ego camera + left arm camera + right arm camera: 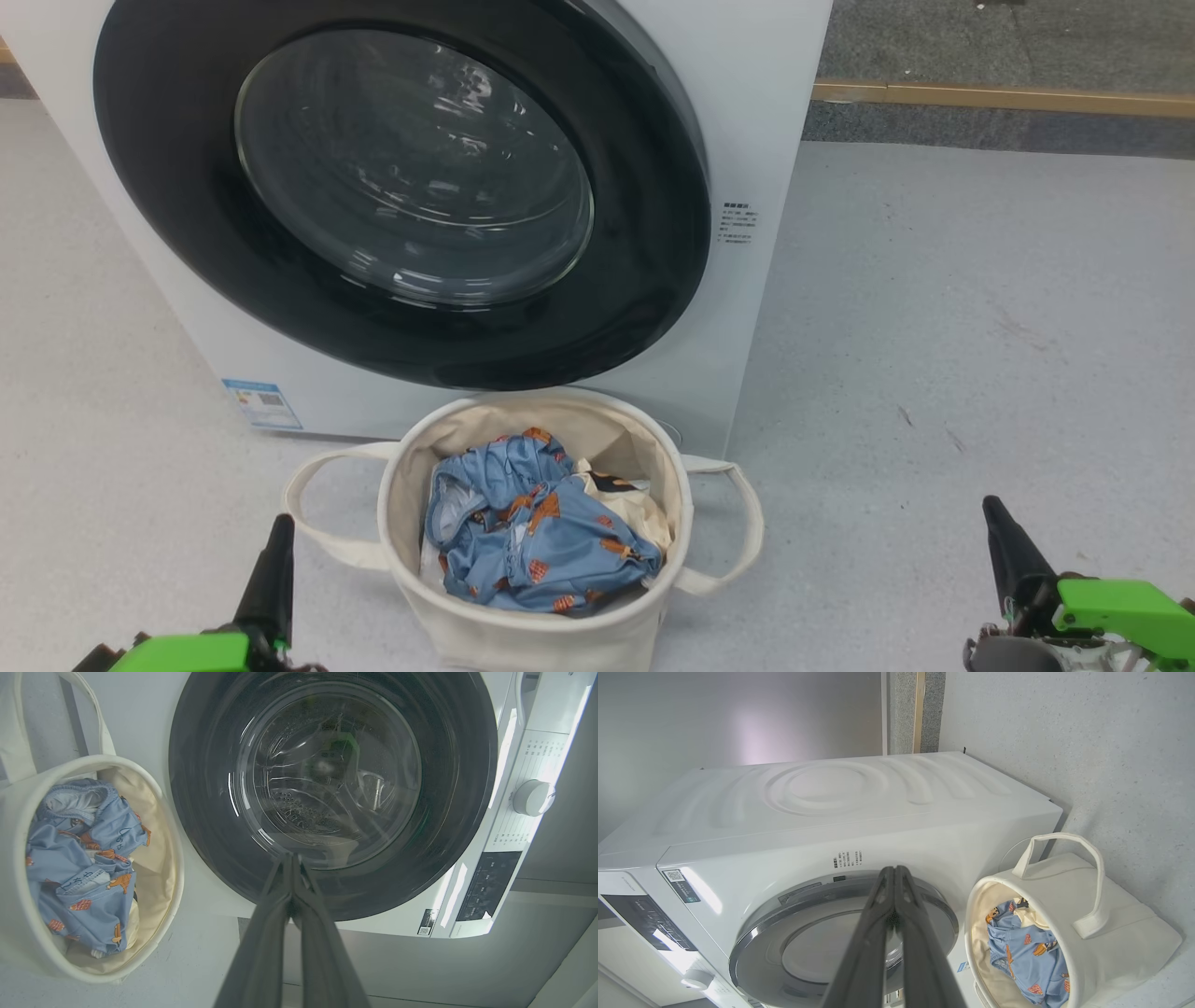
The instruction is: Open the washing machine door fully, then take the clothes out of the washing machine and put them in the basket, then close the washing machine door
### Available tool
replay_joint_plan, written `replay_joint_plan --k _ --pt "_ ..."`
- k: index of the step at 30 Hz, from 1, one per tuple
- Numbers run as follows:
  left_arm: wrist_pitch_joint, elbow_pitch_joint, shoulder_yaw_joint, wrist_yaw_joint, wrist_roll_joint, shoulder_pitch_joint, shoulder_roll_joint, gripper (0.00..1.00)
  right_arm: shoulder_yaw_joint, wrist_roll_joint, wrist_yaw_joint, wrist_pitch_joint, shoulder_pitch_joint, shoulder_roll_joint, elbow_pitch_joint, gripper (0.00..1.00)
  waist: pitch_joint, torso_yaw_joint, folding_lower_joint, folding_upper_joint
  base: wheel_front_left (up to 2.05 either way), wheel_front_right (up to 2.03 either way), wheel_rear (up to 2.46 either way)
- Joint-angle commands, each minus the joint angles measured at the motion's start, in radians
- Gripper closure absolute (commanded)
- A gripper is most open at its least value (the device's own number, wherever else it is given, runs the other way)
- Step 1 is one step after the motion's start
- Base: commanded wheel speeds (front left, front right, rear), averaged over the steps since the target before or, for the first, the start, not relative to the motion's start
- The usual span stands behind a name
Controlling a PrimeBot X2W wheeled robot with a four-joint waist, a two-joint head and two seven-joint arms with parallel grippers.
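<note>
The white washing machine stands ahead with its black-rimmed round door shut flat against the front. Through the glass in the left wrist view the drum looks bare of garments. The cream basket sits on the floor just before the machine, holding the light blue printed clothes and a cream piece. My left gripper is shut at the lower left beside the basket's handle. My right gripper is shut at the lower right, away from the basket. Both hold nothing.
Grey speckled floor spreads to the right of the machine. A wooden strip runs along the far edge. The machine's control panel and white dial show in the left wrist view. The basket's loop handles stick out on both sides.
</note>
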Motion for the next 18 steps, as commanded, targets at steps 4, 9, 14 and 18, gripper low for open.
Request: replay_joint_plan --k 4,9,14,18 --pt "0.003 -0.027 0.036 -0.007 -0.002 -0.044 0.004 1.00 0.016 0.002 0.000 0.010 -0.048 -0.007 -0.037 1.00 0.000 0.000 0.0000 -0.0001 0.00 0.00 0.00" --pt "0.003 -0.027 0.037 -0.007 -0.002 -0.044 0.003 1.00 0.014 0.000 0.000 0.012 -0.048 -0.005 -0.037 1.00 0.000 0.000 0.0000 -0.0001 0.00 0.00 0.00" --pt "0.004 -0.027 0.038 -0.007 -0.001 -0.044 0.003 1.00 0.013 -0.001 0.000 0.013 -0.048 -0.004 -0.037 1.00 0.000 0.000 0.0000 -0.0001 0.00 0.00 0.00" --pt "0.004 -0.027 0.038 -0.007 -0.001 -0.044 0.003 1.00 0.012 -0.002 0.000 0.014 -0.048 -0.003 -0.037 1.00 0.000 0.000 0.0000 -0.0001 0.00 0.00 0.00"
